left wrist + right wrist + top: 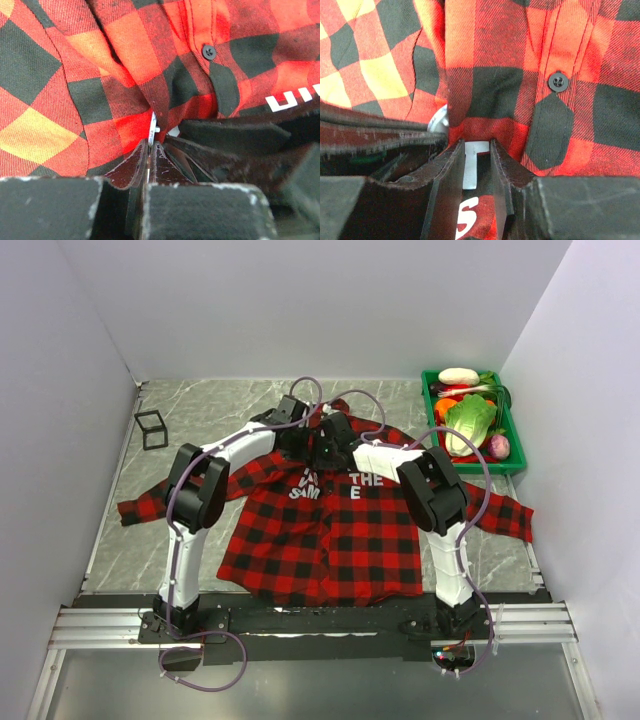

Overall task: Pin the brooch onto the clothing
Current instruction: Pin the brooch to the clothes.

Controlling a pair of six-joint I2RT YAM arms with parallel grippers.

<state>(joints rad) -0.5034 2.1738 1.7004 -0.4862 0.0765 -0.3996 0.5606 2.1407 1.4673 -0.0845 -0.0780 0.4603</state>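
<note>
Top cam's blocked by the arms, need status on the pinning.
Left gripper shut on brooch, edge-on against a shirt fold. Right gripper at same fold, grip unclear. Nothing else in the way.

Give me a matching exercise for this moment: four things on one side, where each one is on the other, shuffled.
Things:
1. brooch
2. shirt
3. green tray
4. black wire cube

Places:
A. far right corner of the table
B. far left of the table, apart from the shirt
C. spread across the middle of the table
D. pinched edge-on in the left gripper, against the shirt

Pairs: 1-D, 2-C, 3-A, 4-B
</note>
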